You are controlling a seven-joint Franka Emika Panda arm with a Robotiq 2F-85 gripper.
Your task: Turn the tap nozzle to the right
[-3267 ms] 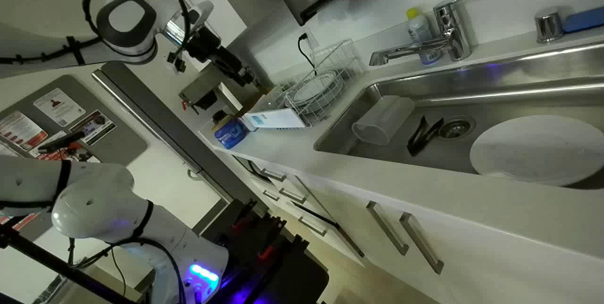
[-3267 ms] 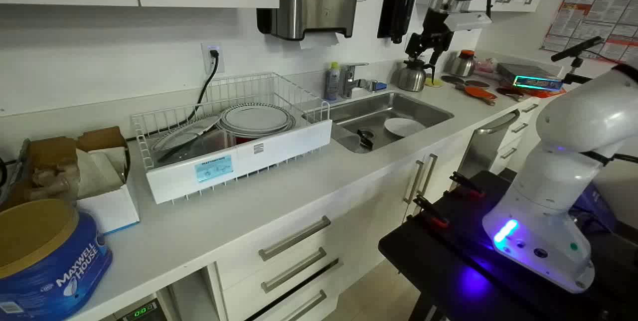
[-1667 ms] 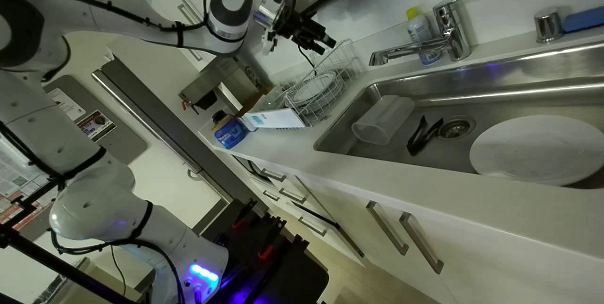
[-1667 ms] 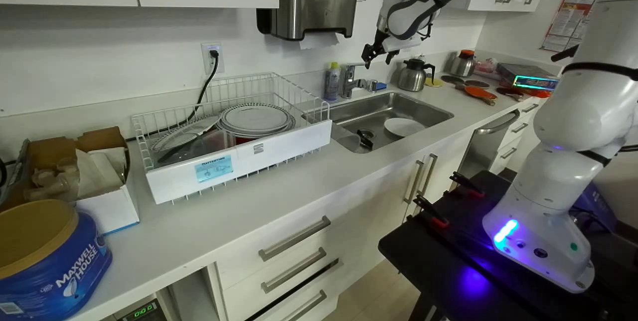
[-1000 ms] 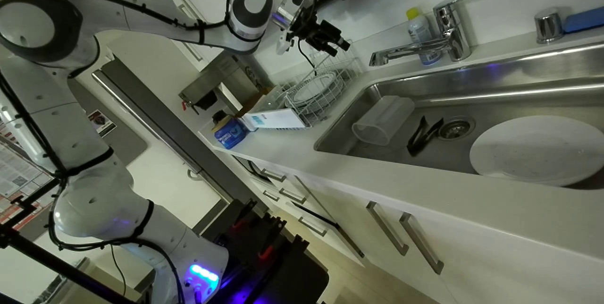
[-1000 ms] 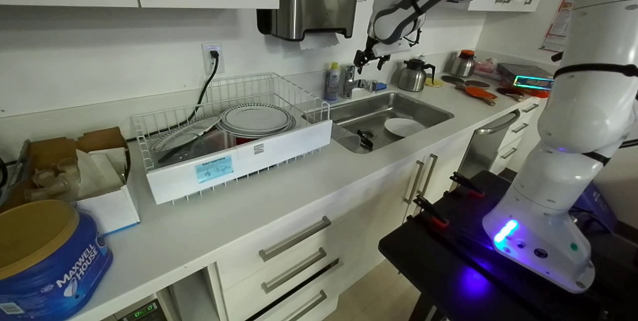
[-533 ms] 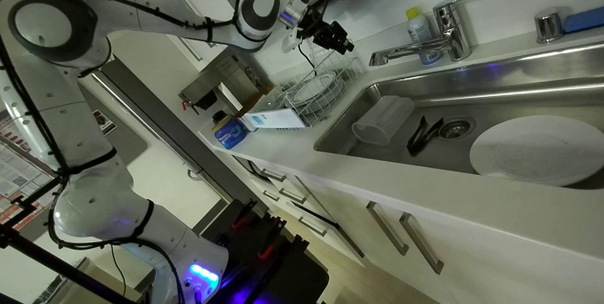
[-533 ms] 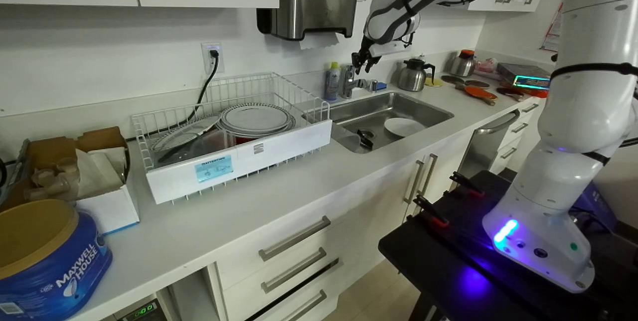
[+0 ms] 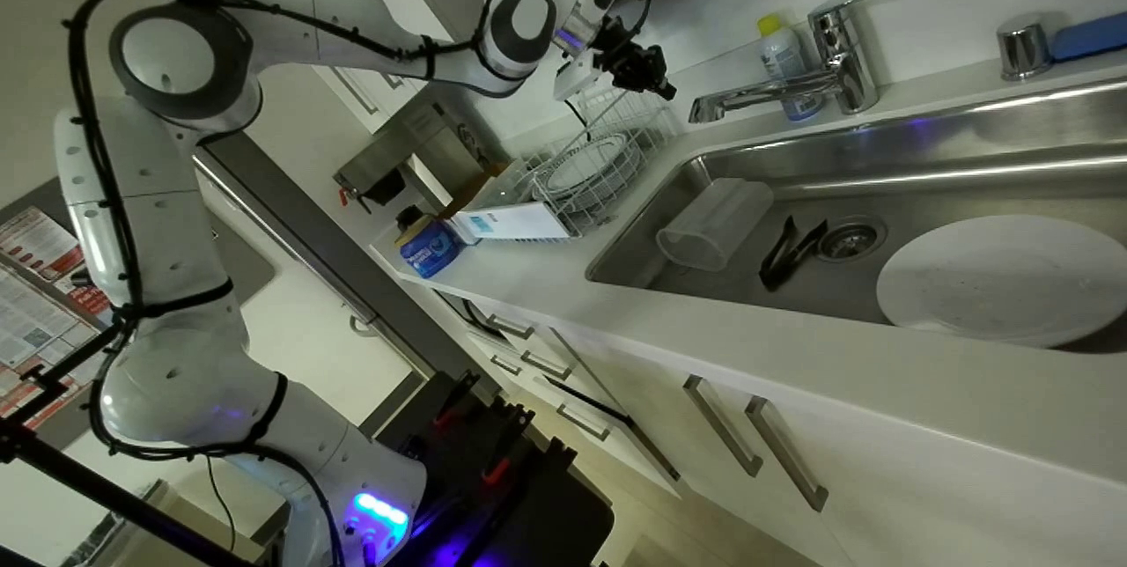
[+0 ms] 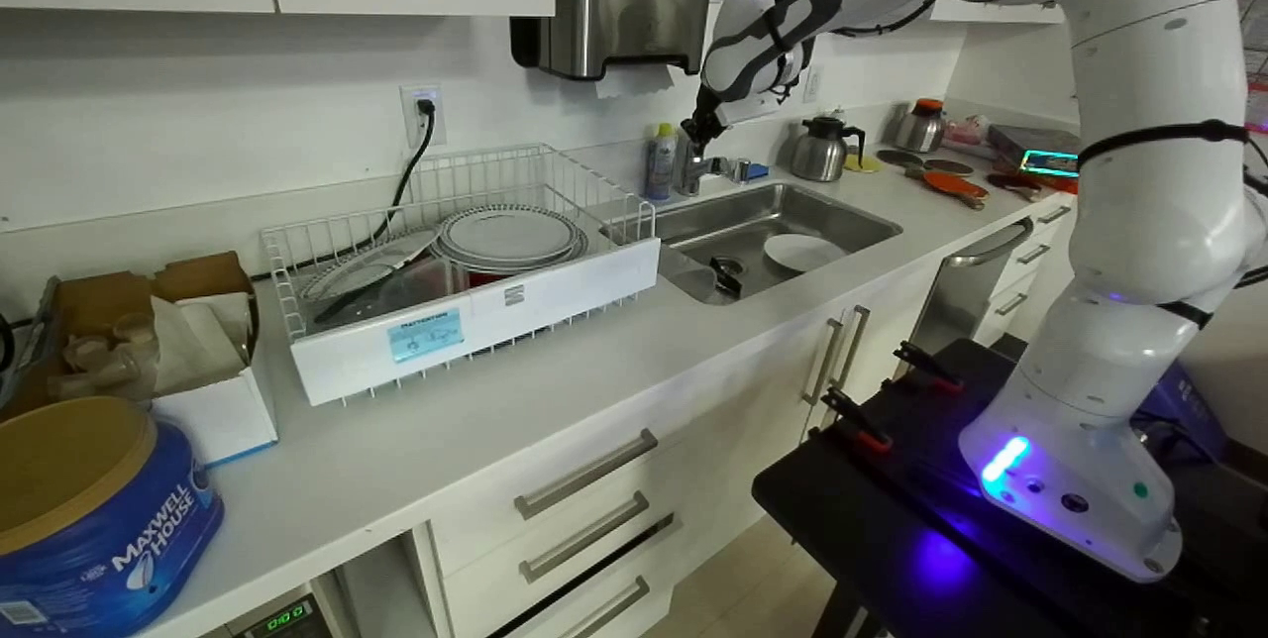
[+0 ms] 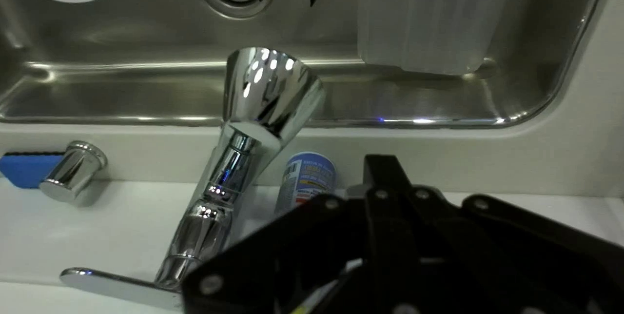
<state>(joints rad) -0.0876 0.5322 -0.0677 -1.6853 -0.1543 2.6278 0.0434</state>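
Observation:
The chrome tap nozzle (image 9: 759,94) reaches out from the tap body (image 9: 847,65) over the rear rim of the sink. Seen from the wrist, the nozzle (image 11: 265,90) slants up the picture, its wide end above the basin. My gripper (image 9: 666,89) hovers a little above and short of the nozzle's tip in an exterior view, apart from it. In the wrist view the gripper (image 11: 387,167) is right of the nozzle, fingers together and nothing visible between them. In an exterior view the gripper (image 10: 693,135) overlaps the top of the tap, whose lever it hides.
A yellow-capped bottle (image 9: 782,52) stands behind the nozzle, and the wrist view puts the bottle (image 11: 308,177) between tap and gripper. A wire dish rack (image 10: 475,346) is beside the sink (image 9: 933,140). A towel dispenser (image 10: 644,4) hangs on the wall above.
My gripper has come across from farther off towards the nozzle's tip, lowering a good way. Its fingers, apart a second ago, have come together. The nozzle has not moved.

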